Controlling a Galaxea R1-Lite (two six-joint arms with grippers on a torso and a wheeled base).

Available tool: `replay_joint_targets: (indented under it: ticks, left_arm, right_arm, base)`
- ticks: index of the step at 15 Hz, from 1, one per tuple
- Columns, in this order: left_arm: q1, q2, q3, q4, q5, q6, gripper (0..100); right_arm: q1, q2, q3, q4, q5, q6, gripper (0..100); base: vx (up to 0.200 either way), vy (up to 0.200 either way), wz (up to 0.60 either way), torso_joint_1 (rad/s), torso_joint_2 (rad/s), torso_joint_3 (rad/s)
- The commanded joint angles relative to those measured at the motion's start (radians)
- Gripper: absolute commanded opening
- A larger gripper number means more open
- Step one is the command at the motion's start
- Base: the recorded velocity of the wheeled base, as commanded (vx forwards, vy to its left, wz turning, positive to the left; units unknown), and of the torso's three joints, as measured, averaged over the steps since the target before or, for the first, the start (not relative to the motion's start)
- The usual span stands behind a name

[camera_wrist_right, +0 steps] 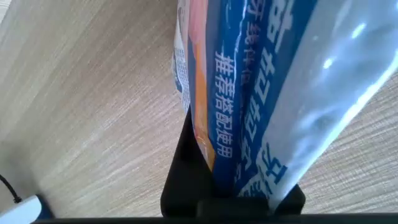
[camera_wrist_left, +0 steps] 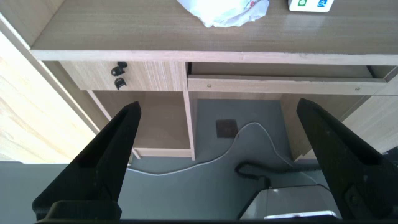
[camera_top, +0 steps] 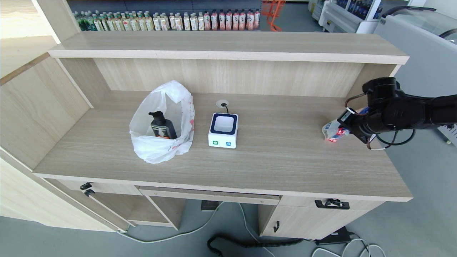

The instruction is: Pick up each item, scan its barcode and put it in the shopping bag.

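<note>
At 3 o'clock on the tabletop [camera_top: 285, 153] the right jaws pinch a packet [camera_top: 332, 130]. Scanner [camera_top: 223, 130] sits mid-tabletop; at its 9 o'clock, a bag [camera_top: 157, 146] holding a bottle [camera_top: 162, 126]. Left jaws spread wide, out past the front edge

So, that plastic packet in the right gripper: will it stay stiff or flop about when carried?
Probably floppy: the packet is thin film pinched in the right gripper, with its free end sagging toward the counter. Its glossy surface looks slippery, so it may slide in the grip. It likely weighs little for its size.
</note>
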Motion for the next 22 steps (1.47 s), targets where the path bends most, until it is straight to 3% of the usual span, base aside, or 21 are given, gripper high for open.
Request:
replay_joint_targets:
  ticks: [1,3,5,8,11,13,17,22]
  left_arm:
    - [0.000,0.000,0.000,0.000,0.000,0.000,100]
    - [0.000,0.002,0.000,0.000,0.000,0.000,100]
    - [0.000,0.000,0.002,0.000,0.000,0.000,100]
    - [0.000,0.002,0.000,0.000,0.000,0.000,100]
    - [0.000,0.002,0.000,0.000,0.000,0.000,100]
    - [0.000,0.000,0.002,0.000,0.000,0.000,100]
    - [0.000,0.002,0.000,0.000,0.000,0.000,100]
    - [0.000,0.000,0.000,0.000,0.000,0.000,100]
  right_arm:
    - [-0.001,-0.010,0.005,-0.002,-0.015,-0.037,0]
    - [-0.004,-0.082,0.048,-0.006,-0.003,-0.129,0]
    - [-0.004,-0.174,0.155,-0.074,0.097,-0.252,0]
    - [-0.033,-0.349,0.447,-0.295,0.509,-0.588,0]
    - [-0.067,-0.461,0.628,-0.336,1.022,-0.812,0]
    - [-0.031,-0.512,0.698,-0.333,1.184,-0.852,0]
    - [0.105,-0.582,0.761,-0.305,1.230,-0.850,0]
    - [0.168,-0.594,0.824,-0.295,1.232,-0.847,0]
  base:
    - [0.000,0.000,0.00,0.000,0.00,0.000]
    - [0.000,0.000,0.00,0.000,0.00,0.000]
    - [0.000,0.000,0.00,0.000,0.00,0.000]
    - [0.000,0.000,0.00,0.000,0.00,0.000]
    - [0.000,0.000,0.00,0.000,0.00,0.000]
    - [0.000,0.000,0.00,0.000,0.00,0.000]
    - [0.000,0.000,0.00,0.000,0.00,0.000]
    - [0.000,0.000,0.00,0.000,0.00,0.000]
